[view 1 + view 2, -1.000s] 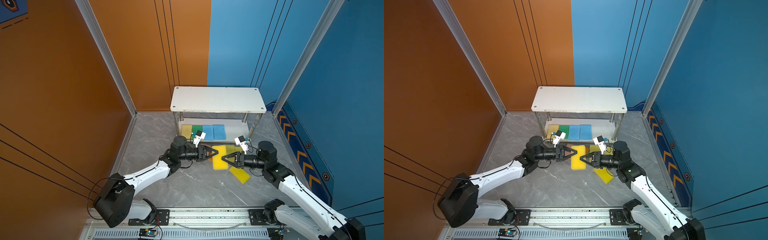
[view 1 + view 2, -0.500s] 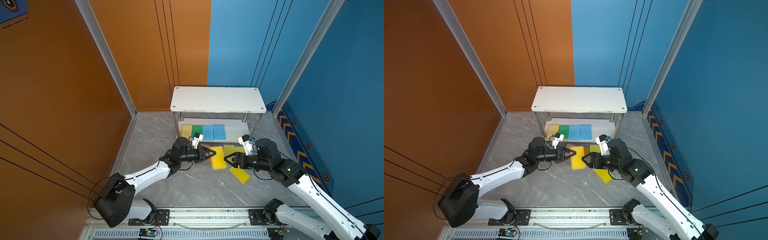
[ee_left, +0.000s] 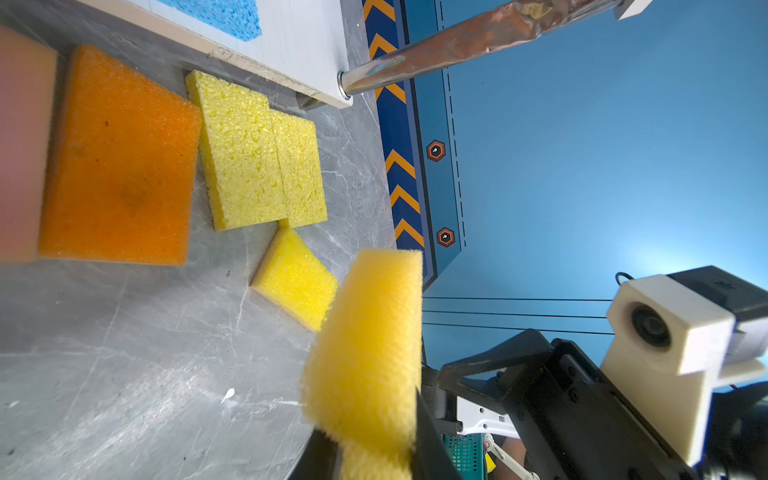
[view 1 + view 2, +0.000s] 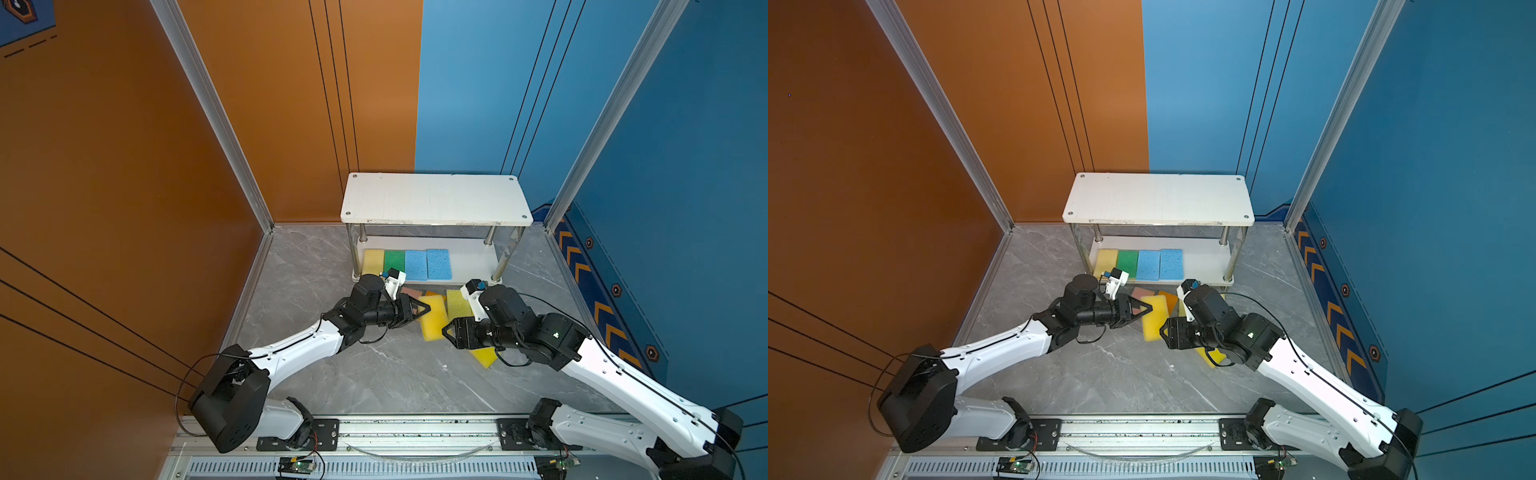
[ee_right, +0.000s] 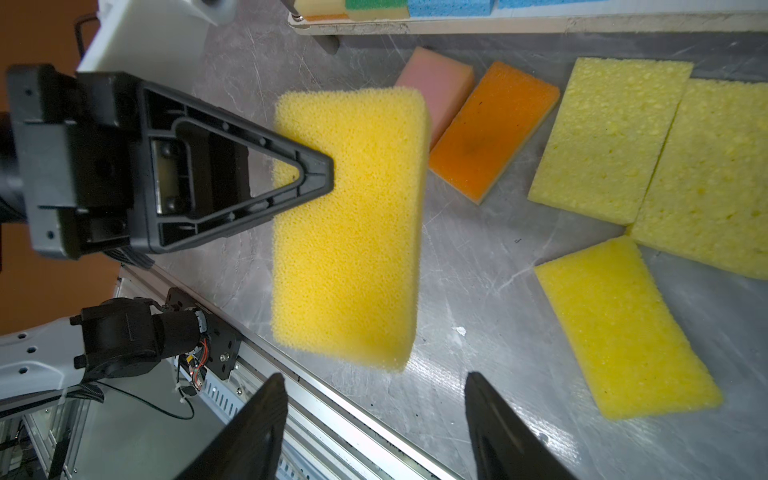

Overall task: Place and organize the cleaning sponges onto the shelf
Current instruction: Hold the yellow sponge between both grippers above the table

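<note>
The desk (image 4: 374, 374) carries the shelf (image 4: 434, 199) at its far edge. The left tool (image 4: 427, 309) pinches one edge of the yellow sponge (image 5: 349, 228) above mid-desk. The right tool (image 4: 449, 331) gapes empty. Carry the sponge level and lay it on the lower board, flush beside the blue sponge (image 4: 438, 264).

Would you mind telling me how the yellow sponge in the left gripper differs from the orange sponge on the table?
The yellow sponge is pinched near one end by the left gripper, clear of the table; the orange sponge lies flat on it, ungripped. The yellow sponge looks uniform foam; the orange sponge shows a paler layer along its edge. Both are rectangular blocks not yet on the shelf.
</note>
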You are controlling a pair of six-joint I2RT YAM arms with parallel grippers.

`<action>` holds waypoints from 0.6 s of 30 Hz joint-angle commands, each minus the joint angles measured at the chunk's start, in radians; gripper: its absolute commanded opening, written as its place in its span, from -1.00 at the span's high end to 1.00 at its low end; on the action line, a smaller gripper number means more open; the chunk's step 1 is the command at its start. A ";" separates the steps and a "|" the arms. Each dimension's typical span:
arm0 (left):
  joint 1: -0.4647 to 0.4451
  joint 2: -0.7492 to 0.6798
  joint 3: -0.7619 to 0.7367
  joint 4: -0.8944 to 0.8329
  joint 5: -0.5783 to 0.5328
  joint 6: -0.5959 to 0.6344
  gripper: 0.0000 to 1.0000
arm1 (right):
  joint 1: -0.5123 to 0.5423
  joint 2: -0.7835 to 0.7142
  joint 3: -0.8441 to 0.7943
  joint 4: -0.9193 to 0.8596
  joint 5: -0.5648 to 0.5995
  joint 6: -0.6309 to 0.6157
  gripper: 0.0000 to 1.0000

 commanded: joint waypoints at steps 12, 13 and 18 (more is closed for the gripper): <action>-0.003 -0.023 0.012 0.021 0.009 0.012 0.59 | -0.080 -0.042 -0.128 0.177 -0.122 0.036 -0.08; -0.003 -0.023 0.008 0.025 0.012 0.010 0.58 | -0.091 -0.045 -0.139 0.193 -0.138 0.044 -0.05; -0.002 -0.022 0.009 0.033 0.016 0.007 0.59 | -0.129 -0.047 -0.184 0.264 -0.204 0.082 0.04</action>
